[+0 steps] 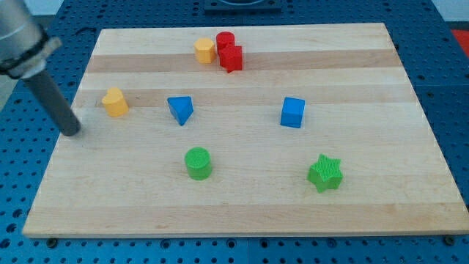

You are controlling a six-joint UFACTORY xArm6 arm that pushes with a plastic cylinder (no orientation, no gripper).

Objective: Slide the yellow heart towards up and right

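Note:
The yellow heart (114, 102) lies on the wooden board (242, 205) at the view's left, in the upper half. My tip (71, 133) rests on the board to the lower left of the heart, apart from it by a short gap. The rod slants up to the view's top left corner. A blue triangle (180, 110) lies to the right of the heart.
A yellow hexagon (204, 50), a red cylinder (224, 41) and a red star-like block (231, 58) cluster at the view's top centre. A blue cube (292, 112) lies right of centre. A green cylinder (198, 163) and a green star (325, 173) lie lower down.

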